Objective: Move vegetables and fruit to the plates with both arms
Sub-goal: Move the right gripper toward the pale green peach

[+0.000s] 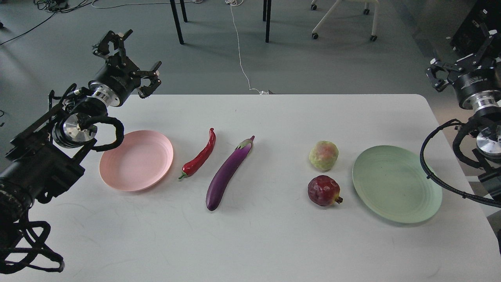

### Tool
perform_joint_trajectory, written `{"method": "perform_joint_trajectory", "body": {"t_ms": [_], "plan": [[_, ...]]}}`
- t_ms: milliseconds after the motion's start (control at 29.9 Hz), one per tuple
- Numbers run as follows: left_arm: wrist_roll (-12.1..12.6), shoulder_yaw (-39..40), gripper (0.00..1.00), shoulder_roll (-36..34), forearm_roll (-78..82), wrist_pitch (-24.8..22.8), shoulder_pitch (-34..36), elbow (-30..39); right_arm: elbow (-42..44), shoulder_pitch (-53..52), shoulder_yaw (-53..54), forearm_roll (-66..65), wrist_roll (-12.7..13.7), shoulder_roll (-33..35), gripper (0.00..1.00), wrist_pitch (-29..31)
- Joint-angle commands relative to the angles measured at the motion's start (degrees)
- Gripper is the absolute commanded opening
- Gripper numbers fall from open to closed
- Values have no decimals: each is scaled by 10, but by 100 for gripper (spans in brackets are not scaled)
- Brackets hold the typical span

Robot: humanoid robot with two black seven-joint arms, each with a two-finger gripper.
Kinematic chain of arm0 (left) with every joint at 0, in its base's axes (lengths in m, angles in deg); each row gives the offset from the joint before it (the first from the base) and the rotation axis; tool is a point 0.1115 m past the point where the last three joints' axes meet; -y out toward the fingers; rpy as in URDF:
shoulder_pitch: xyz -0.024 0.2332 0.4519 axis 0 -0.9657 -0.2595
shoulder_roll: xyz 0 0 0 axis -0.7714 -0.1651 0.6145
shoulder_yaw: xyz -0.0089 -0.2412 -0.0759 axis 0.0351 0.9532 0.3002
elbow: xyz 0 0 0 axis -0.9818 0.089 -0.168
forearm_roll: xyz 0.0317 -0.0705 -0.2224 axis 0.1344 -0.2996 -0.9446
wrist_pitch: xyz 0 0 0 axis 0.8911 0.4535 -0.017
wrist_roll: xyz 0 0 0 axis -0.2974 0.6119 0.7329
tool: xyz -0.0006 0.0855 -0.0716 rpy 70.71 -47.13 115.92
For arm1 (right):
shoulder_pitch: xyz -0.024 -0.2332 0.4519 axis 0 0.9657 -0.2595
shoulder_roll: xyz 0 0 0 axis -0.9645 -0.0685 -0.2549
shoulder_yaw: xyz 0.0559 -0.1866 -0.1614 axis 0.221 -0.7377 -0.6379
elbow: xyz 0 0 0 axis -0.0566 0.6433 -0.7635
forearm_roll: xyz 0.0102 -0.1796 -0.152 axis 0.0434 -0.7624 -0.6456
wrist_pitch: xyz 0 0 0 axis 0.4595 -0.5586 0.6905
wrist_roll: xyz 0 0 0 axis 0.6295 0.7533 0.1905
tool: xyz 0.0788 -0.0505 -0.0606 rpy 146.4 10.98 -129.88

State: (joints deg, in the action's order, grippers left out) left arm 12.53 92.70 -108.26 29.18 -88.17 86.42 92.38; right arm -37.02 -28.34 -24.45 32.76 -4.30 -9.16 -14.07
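On the white tabletop (258,243), nearest the robot, lies the dark red pomegranate (323,190), its small crown pointing right toward the pale green round plastic plate (396,184), which sits just beside it near the right edge with nothing on it. A little left of centre the long glossy purple eggplant (227,174) lies on a slant, its blunt end toward the robot and its pale purplish cap farther away. Left of it, apart from it, the slim curved red chili (200,155) lies on a similar slant, green stem at the near end. Just left of the chili's stem sits the pink round plastic plate (136,160), also bare. Just behind the pomegranate, close but not touching, rests the bumpy yellow-green round fruit with a pink blush (323,155).

Farther back, the left gripper (129,64) hangs over the far left corner of the tabletop, above and behind the pink plate; its fingers are spread apart and hold nothing. The right gripper (464,49) is raised past the right edge, behind the green plate; its fingers are also spread apart and hold nothing. Beyond the tabletop lie a grey floor, dark table legs and a white cable (239,51).
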Motion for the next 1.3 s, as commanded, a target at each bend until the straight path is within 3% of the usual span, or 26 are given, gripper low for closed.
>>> {"method": "perform_joint_trajectory", "body": {"t_ms": [0, 301, 468, 668, 1002, 1203, 1269], "plan": [[-2, 0, 98, 2, 1, 0, -1, 0, 4, 0, 3, 1, -2, -5, 99, 0], [-2, 0, 98, 3, 0, -6, -1, -1, -13, -24, -46, -8, -1, 6, 99, 0], [-2, 0, 98, 0, -1, -10, -4, -4, -36, -114, -197, -34, -2, 41, 99, 0], [-8, 11, 98, -4, -5, -24, -3, -9, -40, -258, -405, -59, -4, 30, 99, 0], [-8, 30, 98, -11, -40, -32, -8, -9, -121, -455, -750, -322, -9, -76, 99, 0], [-8, 31, 98, -17, -45, -32, -15, -9, -158, -476, -893, -526, -14, -132, 98, 0], [-9, 33, 98, -20, -45, -33, -19, -9, -166, -475, -930, -606, -28, -145, 97, 0]]}}
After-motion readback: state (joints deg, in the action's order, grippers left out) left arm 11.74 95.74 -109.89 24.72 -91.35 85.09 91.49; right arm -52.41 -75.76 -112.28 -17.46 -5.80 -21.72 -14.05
